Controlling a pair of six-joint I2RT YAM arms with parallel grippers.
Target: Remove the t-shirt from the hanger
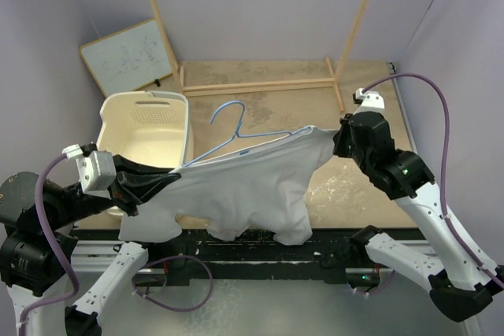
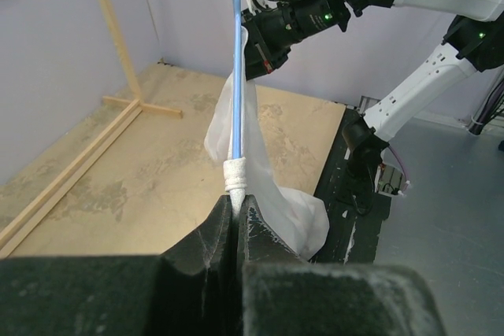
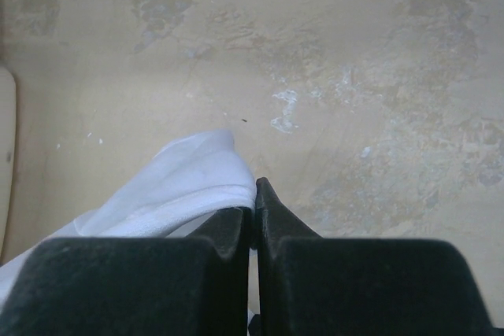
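While left fingers (image 2: pixel 206 251) and right fingers (image 3: pixel 228 234) pinch t-shirt (image 1: pixel 252 186) edges, hanger (image 2: pixel 236 76) protrudes.

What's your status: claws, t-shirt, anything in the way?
Left claw shut on t-shirt and hanger wire. Right claw shut on t-shirt. T-shirt not yet off hanger, stretched between claws. Nothing blocking.

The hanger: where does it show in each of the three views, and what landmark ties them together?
Top external: the hanger is at centre, hook up, lower part hidden in the t-shirt.
Left wrist: a blue wire rising straight from bottom centre to the top edge.
Right wrist: not in it.
Shared landmark: the white t-shirt, seen in all three.
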